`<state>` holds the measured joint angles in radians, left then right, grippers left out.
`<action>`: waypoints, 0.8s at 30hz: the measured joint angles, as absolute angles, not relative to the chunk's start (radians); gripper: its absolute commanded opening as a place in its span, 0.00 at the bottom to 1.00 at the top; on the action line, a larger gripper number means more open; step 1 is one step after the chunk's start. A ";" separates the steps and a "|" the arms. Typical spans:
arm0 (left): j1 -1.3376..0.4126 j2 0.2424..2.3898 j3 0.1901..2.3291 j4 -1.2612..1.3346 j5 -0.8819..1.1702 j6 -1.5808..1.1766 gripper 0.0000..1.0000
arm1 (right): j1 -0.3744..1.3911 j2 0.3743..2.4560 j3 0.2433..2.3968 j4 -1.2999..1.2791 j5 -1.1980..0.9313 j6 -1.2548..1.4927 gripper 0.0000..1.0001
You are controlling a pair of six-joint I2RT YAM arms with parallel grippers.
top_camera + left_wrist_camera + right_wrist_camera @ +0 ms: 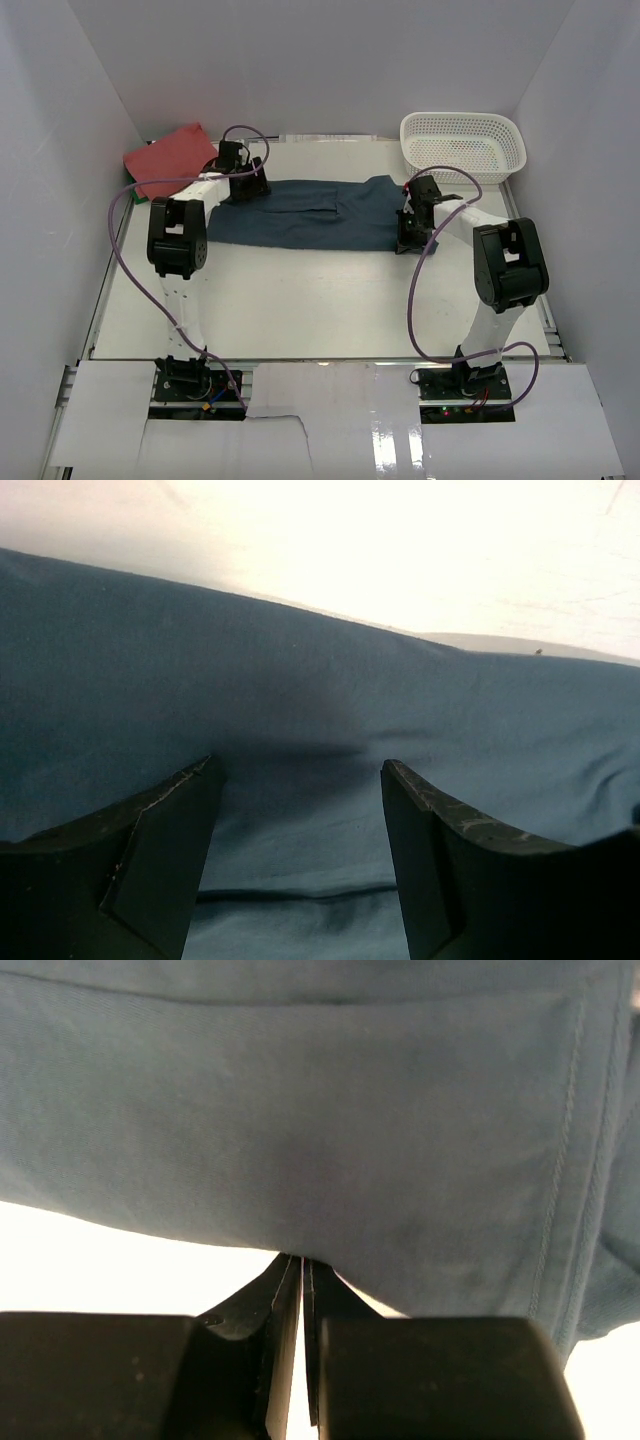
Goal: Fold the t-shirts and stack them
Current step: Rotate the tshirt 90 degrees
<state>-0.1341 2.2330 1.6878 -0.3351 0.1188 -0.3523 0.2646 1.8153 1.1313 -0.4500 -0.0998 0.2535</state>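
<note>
One blue tee (310, 215), one red tee (168, 160), one basket (470, 165).

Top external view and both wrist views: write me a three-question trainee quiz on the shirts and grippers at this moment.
1. True or false: the coral-red t-shirt lies inside the white basket.
2. The left gripper is: A) shut on the basket rim; B) open over the dark teal t-shirt; C) shut on the coral-red t-shirt.
3. Which gripper is shut at the dark teal t-shirt's edge?
Key: 1. False; it lies at the far left, the basket at the far right. 2. B. 3. The right gripper, apparently pinching the fabric.
</note>
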 measured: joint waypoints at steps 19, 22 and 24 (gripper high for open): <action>-0.130 1.882 1.219 -0.395 -0.018 -0.463 0.76 | 0.244 2.058 1.474 -0.526 -0.120 0.219 0.10; -0.141 1.814 1.134 -0.398 -0.023 -0.482 0.76 | 0.243 2.113 1.551 -0.528 -0.140 0.217 0.10; -0.154 1.773 1.083 -0.400 -0.021 -0.499 0.76 | 0.242 2.147 1.600 -0.529 -0.158 0.216 0.10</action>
<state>-0.1539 1.7725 1.0832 -0.3996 -0.0212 -0.4988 0.2420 2.1468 1.6001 -0.5293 -0.1577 0.2165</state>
